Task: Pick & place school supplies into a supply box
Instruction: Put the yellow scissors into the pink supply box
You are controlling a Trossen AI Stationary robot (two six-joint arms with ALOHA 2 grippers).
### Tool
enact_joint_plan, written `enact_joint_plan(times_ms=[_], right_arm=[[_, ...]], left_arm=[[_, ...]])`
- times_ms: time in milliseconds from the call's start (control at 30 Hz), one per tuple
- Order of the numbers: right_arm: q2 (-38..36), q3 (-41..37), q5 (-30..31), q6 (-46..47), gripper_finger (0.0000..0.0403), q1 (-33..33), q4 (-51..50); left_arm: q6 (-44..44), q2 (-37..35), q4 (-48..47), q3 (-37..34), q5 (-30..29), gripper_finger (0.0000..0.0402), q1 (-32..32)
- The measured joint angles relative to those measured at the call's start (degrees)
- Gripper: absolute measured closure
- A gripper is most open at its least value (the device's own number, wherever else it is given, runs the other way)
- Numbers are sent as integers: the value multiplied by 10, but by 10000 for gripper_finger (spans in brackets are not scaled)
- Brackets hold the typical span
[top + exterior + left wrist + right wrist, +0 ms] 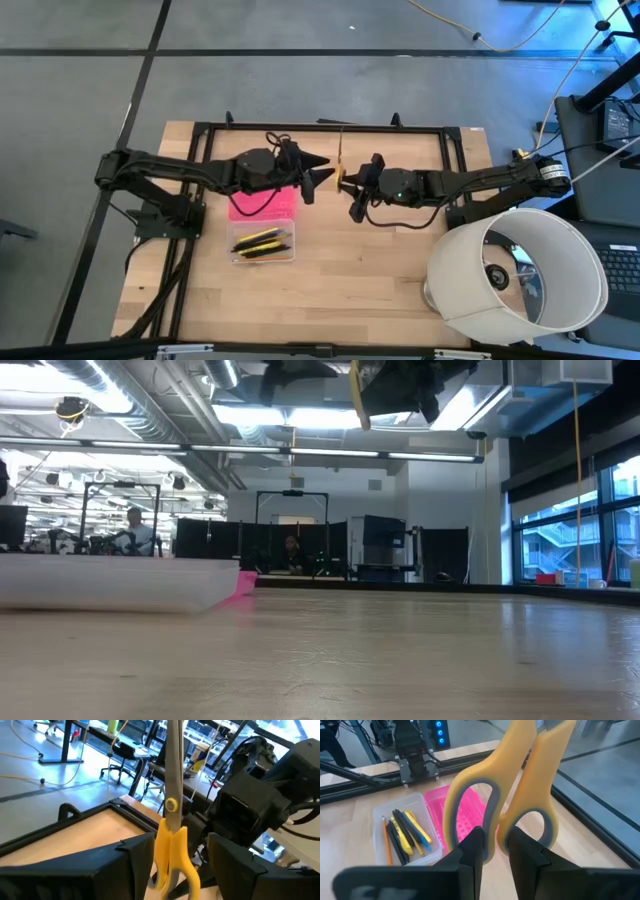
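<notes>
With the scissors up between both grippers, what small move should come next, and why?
Probably the left gripper should close on the scissors. They hang above the table, shut in the right gripper at the yellow handles, while the left gripper's open fingers flank them. The supply box, already holding pens, lies on the left arm's side.

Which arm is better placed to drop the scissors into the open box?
Likely the left. The right tool grips the scissors by the yellow handles, while the left tool is open beside them. The box lies open on the left arm's side, so a handover could work.
</notes>
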Motion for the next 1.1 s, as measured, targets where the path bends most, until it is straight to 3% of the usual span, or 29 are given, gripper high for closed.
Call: enact_joint_plan(times_ms=[367,667,833,1100], right_arm=[[0,0,-4,0,327,0,1],[0,0,-4,2,327,5,-3],[0,0,-4,1,327,5,-4],[0,-1,-6,-2,327,5,-7]], left_arm=[[-3,52,-50,68,-5,227,11],[1,72,-91,110,-60,233,15],[7,71,-91,115,-60,274,17],[25,72,-90,115,-45,376,19]])
